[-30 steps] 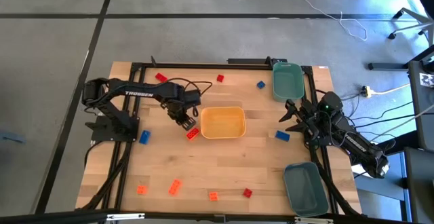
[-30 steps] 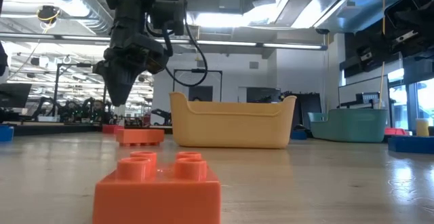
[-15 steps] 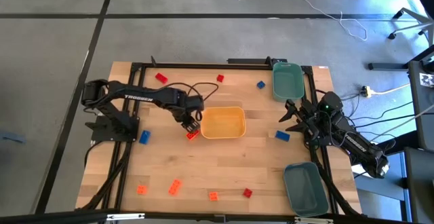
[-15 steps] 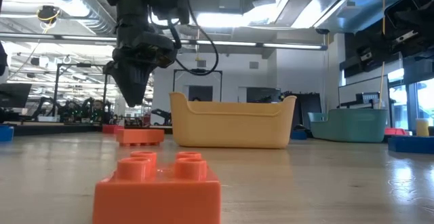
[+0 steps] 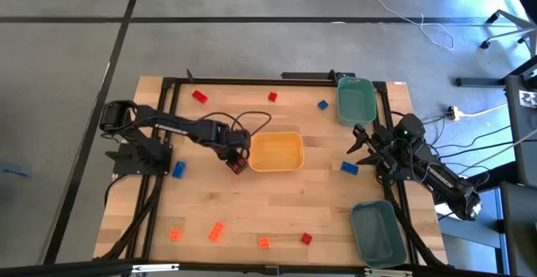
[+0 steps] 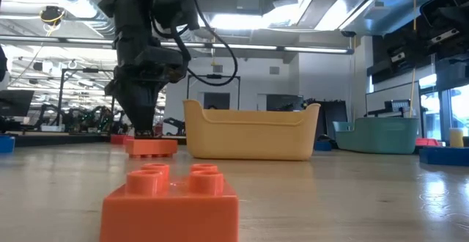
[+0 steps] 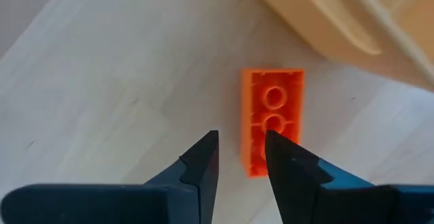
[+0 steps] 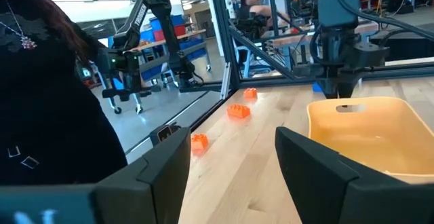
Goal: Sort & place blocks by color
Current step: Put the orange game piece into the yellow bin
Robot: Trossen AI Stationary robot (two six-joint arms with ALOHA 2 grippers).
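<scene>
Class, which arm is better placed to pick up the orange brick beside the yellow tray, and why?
The left. Its pincer is right down at the orange brick next to the tray, fingers apart. The right pincer waits near the table's right edge, across the tray.

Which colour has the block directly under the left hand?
Orange block; the left wrist view shows it best.
</scene>
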